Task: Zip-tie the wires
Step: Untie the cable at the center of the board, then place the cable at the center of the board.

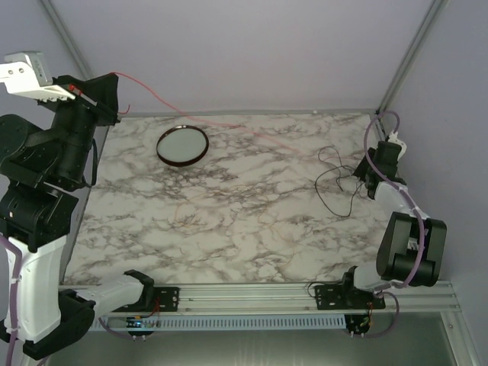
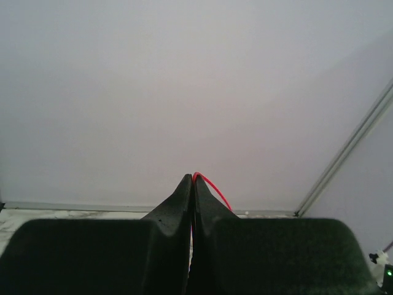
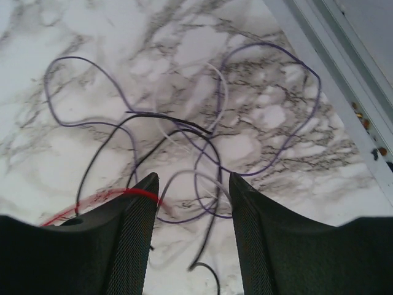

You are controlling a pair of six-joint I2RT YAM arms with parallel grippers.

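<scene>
Left arm, raised high off the 10 o'clock corner, sits closest to the overhead lens. Its black two-finger left pincer (image 2: 192, 179) is closed tight, tips pressed together, nipping one hair-thin red wire (image 2: 212, 186) right at the tips. Wrist view faces the pale back wall.

That red wire (image 1: 152, 93) runs through the air toward 3 o'clock, passing behind the round dark-rimmed dish (image 1: 160, 149), which lies at 11 o'clock on the white-and-grey marble-pattern worktop (image 1: 229, 221).

Loose tangle of thin wires (image 3: 184, 132), black, purplish, pale and red, lies flat on the worktop near the 3 o'clock edge, loops sprawling toward 9.

Black right pincer (image 3: 191, 184) hangs over the right side of that tangle, jaws spread wide, nothing gripped. Several strands cross the gap between its fingers; the red strand curves just beside the left-hand finger (image 3: 138, 227). Cannot tell whether the fingers touch the worktop.

Dish and tangle well apart.
</scene>
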